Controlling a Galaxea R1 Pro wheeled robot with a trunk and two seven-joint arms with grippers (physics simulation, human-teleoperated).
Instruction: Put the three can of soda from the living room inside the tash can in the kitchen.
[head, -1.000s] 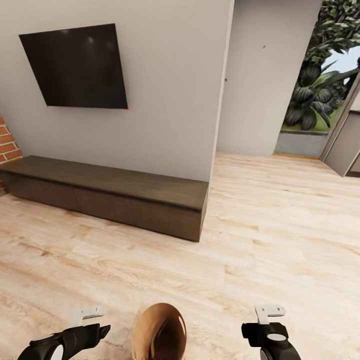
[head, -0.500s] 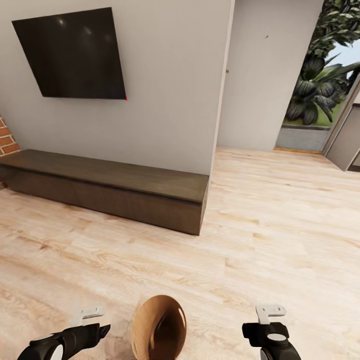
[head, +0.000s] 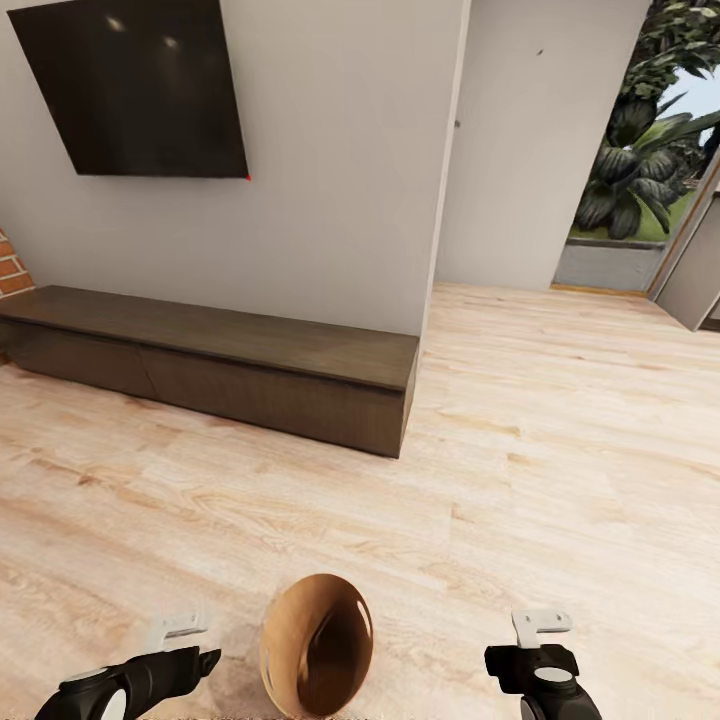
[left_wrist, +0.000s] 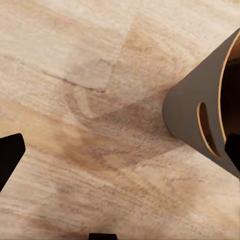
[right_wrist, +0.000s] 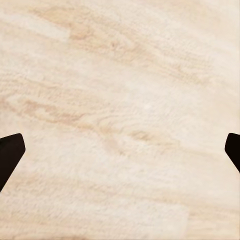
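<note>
Robot on open plank floor (head: 560, 450), tash can (head: 316, 645) between its pincers.
Left pincer (left_wrist: 120, 150) and right pincer (right_wrist: 120, 150) gape wide, holding nothing; brown bucket with oval hand-hole lies just beside the left one; dark bench (head: 220, 370) and wall corner ahead.

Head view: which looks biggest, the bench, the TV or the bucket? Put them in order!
1. Bench, the longest.
2. TV, partly cut off by the picture's edge.
3. Bucket, smallest, though it sits nearest the camera.
</note>
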